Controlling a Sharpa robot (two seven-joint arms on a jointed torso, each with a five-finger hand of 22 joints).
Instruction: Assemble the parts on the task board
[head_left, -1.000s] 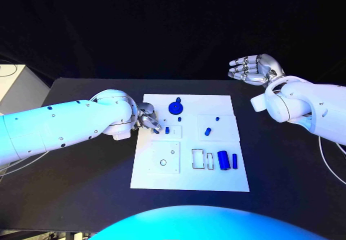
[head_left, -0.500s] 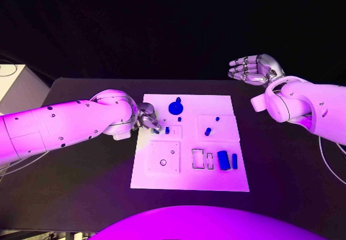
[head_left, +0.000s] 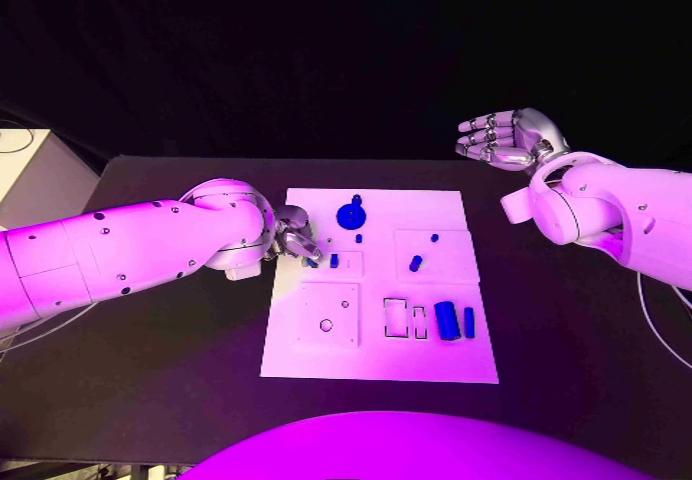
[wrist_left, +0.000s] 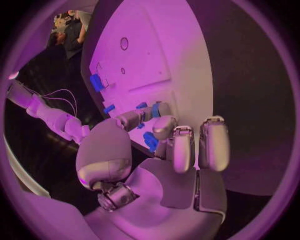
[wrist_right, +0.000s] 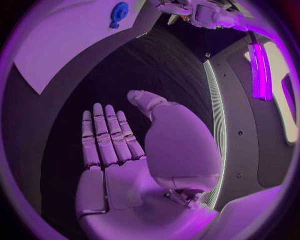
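A black table (head_left: 159, 360) carries the white task board (head_left: 378, 365), which lies flat at its middle.

Crowded along the far-left edge of the task board (head_left: 433, 360): left hand (head_left: 296, 240) low over that rim, fingers curled beside a small blue peg (head_left: 335, 260), white left arm (head_left: 130, 255) blocking the whole approach from that side. Round blue part (head_left: 351, 214) standing at the far edge, another blue peg (head_left: 415, 263) mid-board, two blue blocks (head_left: 456, 320) near the right front slots. Bare black table (head_left: 577, 330) to the right, open lane there. Right hand (head_left: 502, 136) raised well back beyond the far right corner, fingers spread, nothing beneath it.
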